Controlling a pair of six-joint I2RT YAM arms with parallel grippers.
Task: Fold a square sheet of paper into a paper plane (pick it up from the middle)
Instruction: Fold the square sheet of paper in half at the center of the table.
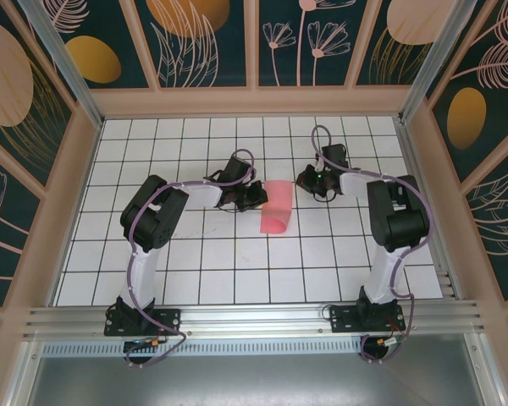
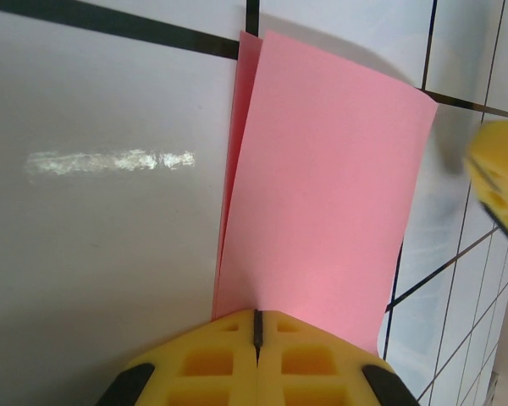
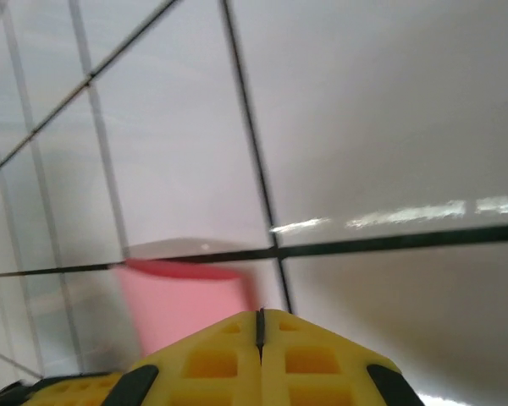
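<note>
I judge this to be the first fold. The sheet (image 1: 275, 207) lies on the counter (image 1: 195, 262) between the two arms, doubled over into a narrow strip. From above its near end looks rounded, so I take the crease to be loose, not pressed flat.

The left jaws are closed, pad against pad, with their tips right at the sheet's long left edge. In the left wrist view the pink runs away from them, and a second layer peeks out along one long side. I cannot tell whether a sliver of paper is pinched there or whether the tips merely bear down on it.

The right jaws are closed too and hold nothing. They hang just beside the sheet's far corner, apart from it, and their own camera is blurred.

Next, I think, one set of closed jaws pins the strip while the other runs along the fold to sharpen it, without dragging the layers out of line.
</note>
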